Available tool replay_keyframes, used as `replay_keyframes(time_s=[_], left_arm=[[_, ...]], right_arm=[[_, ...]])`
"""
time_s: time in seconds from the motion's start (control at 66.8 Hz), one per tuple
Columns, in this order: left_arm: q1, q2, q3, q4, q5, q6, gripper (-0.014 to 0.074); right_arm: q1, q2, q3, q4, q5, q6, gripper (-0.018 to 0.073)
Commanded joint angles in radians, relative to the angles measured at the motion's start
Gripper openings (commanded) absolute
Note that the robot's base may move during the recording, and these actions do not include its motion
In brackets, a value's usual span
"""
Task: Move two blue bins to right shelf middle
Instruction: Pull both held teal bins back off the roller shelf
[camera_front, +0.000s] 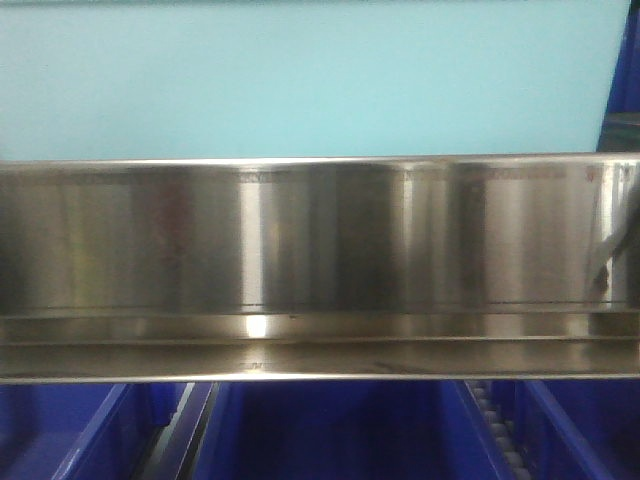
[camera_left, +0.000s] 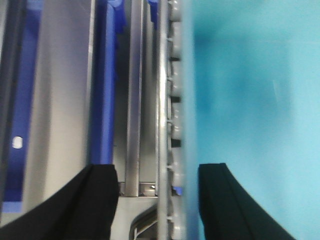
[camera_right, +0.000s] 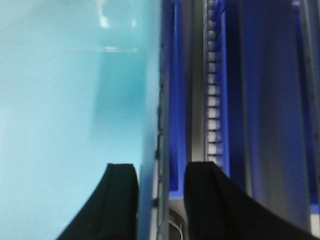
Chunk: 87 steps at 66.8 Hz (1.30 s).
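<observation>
We list the left gripper (camera_left: 158, 172) and right gripper (camera_right: 160, 172), each wrist levelled along the steel shelf rail (camera_front: 320, 240), black fingers spread apart with shelf metalwork showing between them, clamping nothing, and the blue bins (camera_front: 340, 432) seated just beneath that rail.

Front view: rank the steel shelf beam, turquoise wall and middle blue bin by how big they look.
1. steel shelf beam
2. turquoise wall
3. middle blue bin, cut off below
Apparent size only: nearness to the camera makes true sizes unsure.
</observation>
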Motion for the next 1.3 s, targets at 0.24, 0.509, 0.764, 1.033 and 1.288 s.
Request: replay_keyframes(time_s=[0.24,0.509,0.764,1.033,1.288], left_arm=[[-0.005,-0.002,-0.008,-0.015,0.001,-0.001,-0.0020],[-0.005,-0.008,-0.008,-0.012,-0.001,0.003,-0.0111],[-0.006,-0.097,-0.009,-0.005,-0.020,0.001,-0.0111],[-0.006,-0.234,-0.009,0.077,-0.115,0.001,-0.0111],[-0.006,-0.274,-0.043,0.157,-0.269,-0.001,-0.0111]], right_arm=[[0.001,-0.004,-0.006,-0.010,0.002,0.006,-0.0130],[0.001,-0.009,-0.006,-0.022,0.010,0.003,-0.0167],[0.001,-0.070,-0.010,-0.072,-0.012,0.003,-0.0167],[0.001,-0.156,-0.106,-0.144,-0.077,0.003,-0.0167],[0.001,-0.181,-0.225,-0.203,-0.177,-0.018,-0.0167]])
